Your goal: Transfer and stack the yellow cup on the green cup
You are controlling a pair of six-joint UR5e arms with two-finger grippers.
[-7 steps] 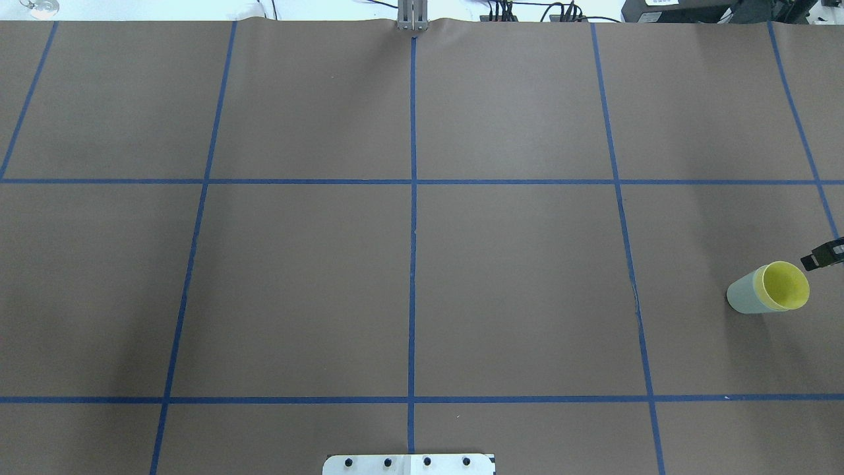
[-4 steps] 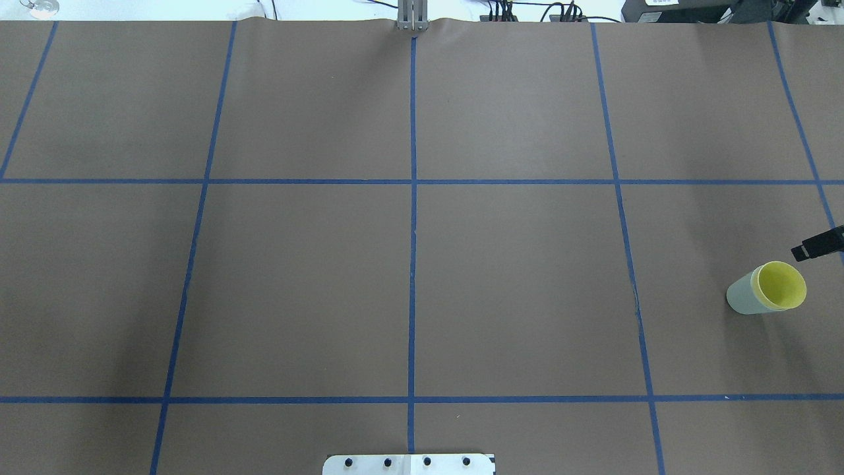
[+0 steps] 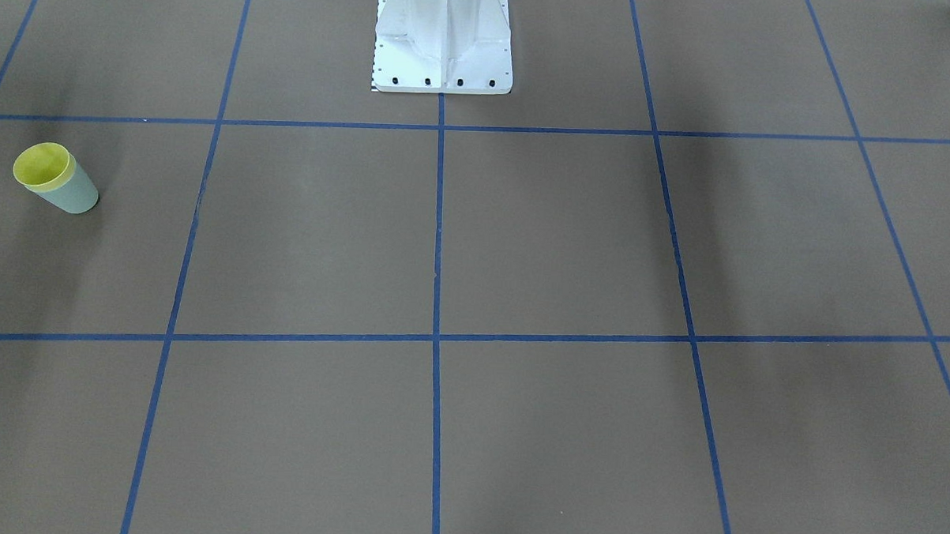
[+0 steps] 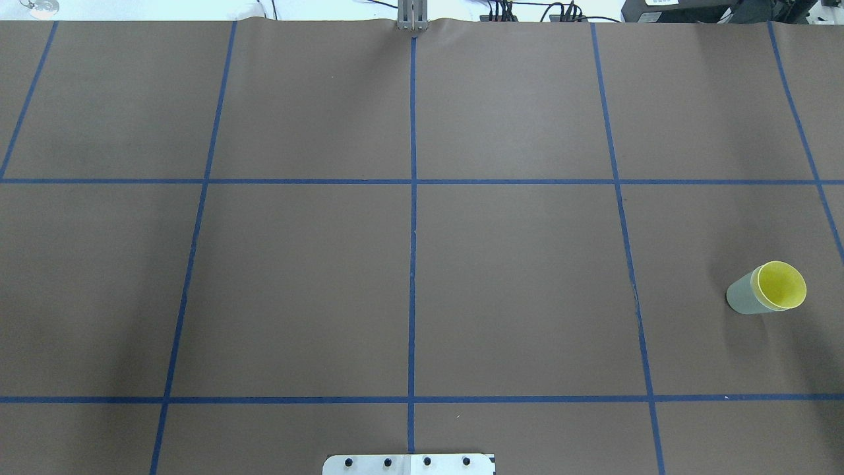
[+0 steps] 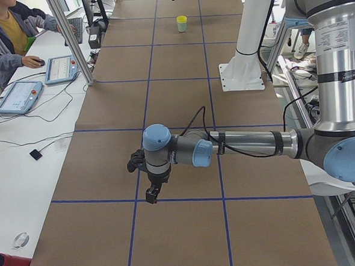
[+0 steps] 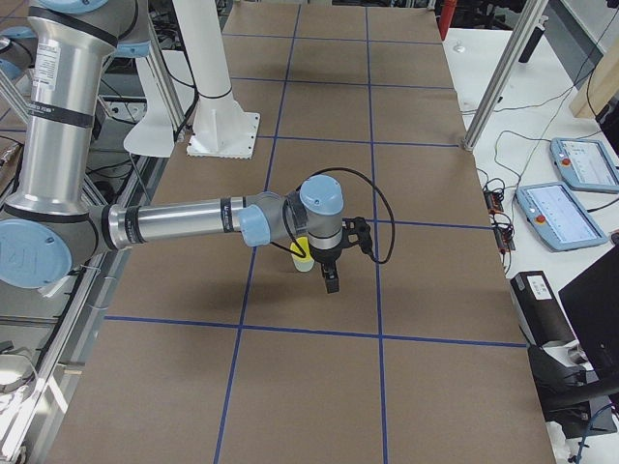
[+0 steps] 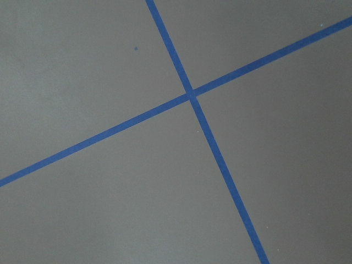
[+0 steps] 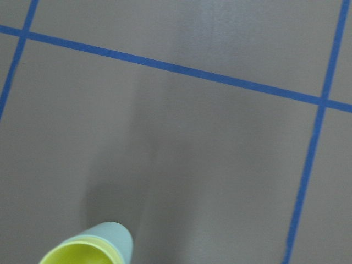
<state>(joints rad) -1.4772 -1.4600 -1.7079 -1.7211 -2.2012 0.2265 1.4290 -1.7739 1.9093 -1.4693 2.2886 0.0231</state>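
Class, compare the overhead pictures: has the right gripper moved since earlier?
Yes. The right gripper has left the overhead view past its right edge, away from the yellow cup.

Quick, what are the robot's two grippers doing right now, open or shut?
Left gripper: cannot be told, it shows only from the side.
Right gripper: cannot be told either.

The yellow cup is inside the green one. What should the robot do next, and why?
Probably just pull the right gripper clear away and stop. The yellow cup sits nested in the green cup, upright, and the overhead view shows nothing touching them, so the stack looks finished.
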